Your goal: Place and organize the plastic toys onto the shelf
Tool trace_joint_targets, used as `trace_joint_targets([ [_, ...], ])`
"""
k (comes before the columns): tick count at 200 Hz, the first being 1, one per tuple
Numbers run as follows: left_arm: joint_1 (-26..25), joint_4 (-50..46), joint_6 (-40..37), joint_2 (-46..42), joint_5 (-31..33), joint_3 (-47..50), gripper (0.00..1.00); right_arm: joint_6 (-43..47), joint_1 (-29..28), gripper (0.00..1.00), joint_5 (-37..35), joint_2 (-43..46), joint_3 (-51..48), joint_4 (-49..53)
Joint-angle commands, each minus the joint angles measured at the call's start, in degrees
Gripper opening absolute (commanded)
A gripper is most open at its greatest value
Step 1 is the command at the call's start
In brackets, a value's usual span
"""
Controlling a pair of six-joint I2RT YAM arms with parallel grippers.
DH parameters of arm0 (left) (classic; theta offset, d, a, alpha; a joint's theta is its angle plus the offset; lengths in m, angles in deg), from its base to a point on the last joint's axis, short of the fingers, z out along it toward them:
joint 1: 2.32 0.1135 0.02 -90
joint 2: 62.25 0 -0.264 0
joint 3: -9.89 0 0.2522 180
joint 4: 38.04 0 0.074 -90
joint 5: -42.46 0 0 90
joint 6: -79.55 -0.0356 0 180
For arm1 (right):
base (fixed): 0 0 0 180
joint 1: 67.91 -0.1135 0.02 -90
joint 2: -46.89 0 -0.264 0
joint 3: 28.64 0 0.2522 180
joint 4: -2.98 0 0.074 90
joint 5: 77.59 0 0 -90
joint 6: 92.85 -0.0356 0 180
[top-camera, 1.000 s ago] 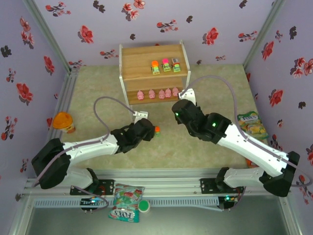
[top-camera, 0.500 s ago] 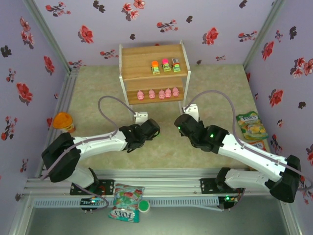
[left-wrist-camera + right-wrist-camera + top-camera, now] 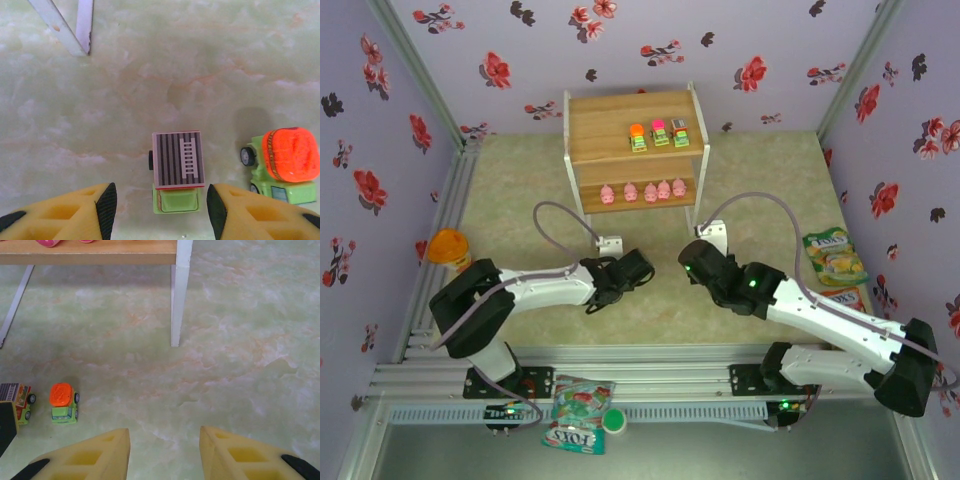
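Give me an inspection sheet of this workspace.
Surface: pale marbled mat, no spills seen.
Job's things: shelf holds three cars on top, five pigs below; striped-top car and orange-top car on the mat.
Clutter: candy bags, orange-lidded jar at the edges.
Grippers: left gripper open, straddling the striped-top car; right gripper open, empty.
Cables: lilac cables loop off both arms.
Surroundings: floral walls.
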Motion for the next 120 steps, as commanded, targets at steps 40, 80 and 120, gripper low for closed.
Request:
trace_joint_targets([
  [40,-0.6,0.5,2.6,4.0,0.2,-1.7,0.55,-1.6,-0.2,0.43,1.1,1.0,-2.3,-1.1],
  [80,-0.9,1.8,1.5,4.6,-0.4,-2.2,0.55,-1.6,-0.2,0.43,1.1,1.9,-3.0,-0.9],
  [120,-2.1,1.3,0.6,4.7,1.5,-3.2,0.55,-1.7,-0.1,0.43,1.1,2.5,-3.7,-1.0],
])
